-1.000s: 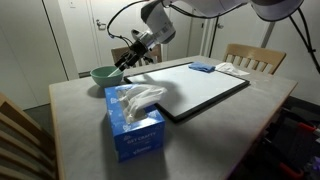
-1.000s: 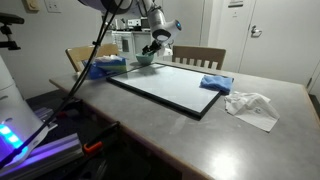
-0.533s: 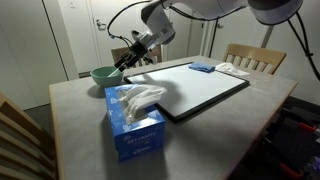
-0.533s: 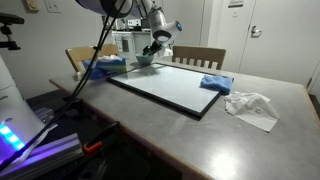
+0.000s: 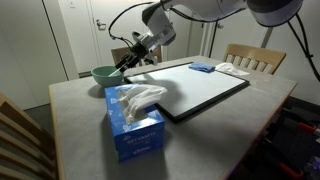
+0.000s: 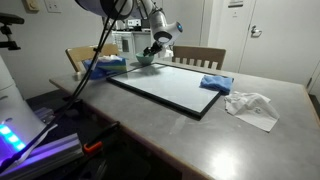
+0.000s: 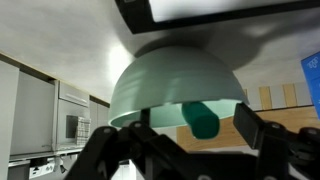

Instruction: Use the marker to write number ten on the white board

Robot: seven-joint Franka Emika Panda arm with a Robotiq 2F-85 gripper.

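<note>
The white board (image 5: 205,92) lies flat on the table, also in the other exterior view (image 6: 168,88) and at the top of the upside-down wrist view (image 7: 230,8). A green bowl (image 5: 101,73) stands just off its corner (image 6: 143,61) and fills the wrist view (image 7: 165,85). My gripper (image 5: 124,66) hovers at the bowl's rim (image 6: 151,50), jaws open (image 7: 195,130). A dark green cylindrical end (image 7: 203,118) pokes out of the bowl between the fingers. It seems to be the marker's cap. The pale shaft is hidden.
A blue tissue box (image 5: 135,128) stands near the table's front corner and also shows at the far side (image 6: 103,68). A blue cloth pad (image 6: 215,83) lies on the board's corner. A crumpled white tissue (image 6: 252,106) lies beside it. Wooden chairs (image 5: 255,58) stand at the table's edges.
</note>
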